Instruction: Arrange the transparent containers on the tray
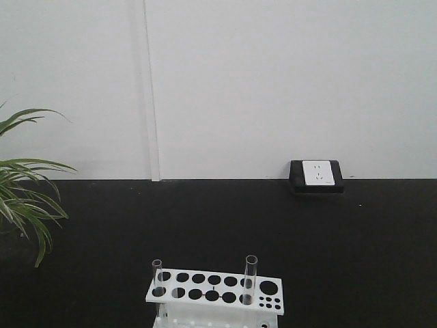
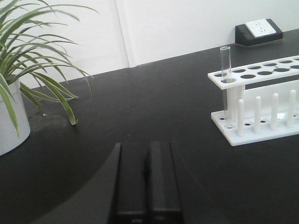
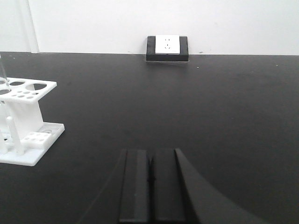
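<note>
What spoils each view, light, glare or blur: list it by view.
Exterior front view: flat, even light, no hard shadows; the test tubes read faintly against the black table. Left wrist view: the left gripper is a dark, featureless mass. Right wrist view: soft sheen on the table, the right gripper equally dark, the white rack cropped at left.

I see my left gripper (image 2: 147,151) low in front, its two black fingers pressed tight together, with the black table (image 2: 140,102) ahead of it. On the right stands a white rack (image 2: 261,74) with one clear test tube (image 2: 225,70) upright in its end hole. A green plant (image 2: 32,60) in a white pot (image 2: 9,121) sits on the left.
</note>
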### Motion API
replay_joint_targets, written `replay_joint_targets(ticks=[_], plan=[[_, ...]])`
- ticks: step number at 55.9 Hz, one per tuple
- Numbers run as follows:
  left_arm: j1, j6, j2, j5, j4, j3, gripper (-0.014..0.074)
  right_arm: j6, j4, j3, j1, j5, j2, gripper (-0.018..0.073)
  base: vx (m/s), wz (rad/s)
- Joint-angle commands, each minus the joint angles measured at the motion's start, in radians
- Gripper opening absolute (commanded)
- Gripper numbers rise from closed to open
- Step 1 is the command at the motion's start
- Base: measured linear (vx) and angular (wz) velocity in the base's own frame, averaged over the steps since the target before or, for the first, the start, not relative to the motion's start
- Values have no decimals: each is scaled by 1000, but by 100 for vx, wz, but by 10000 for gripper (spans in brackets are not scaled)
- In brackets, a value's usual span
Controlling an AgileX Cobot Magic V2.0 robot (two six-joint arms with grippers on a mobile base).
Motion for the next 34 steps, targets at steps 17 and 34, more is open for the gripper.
replay_joint_targets(ticks=[17, 34], plan=[[4, -10, -22, -87, -2, 35, -6, -10, 0, 10, 0, -82, -8, -11, 0, 0], [4, -10, -22, -87, -2, 35, -6, -10, 0, 10, 0, -82, -8, -11, 0, 0]])
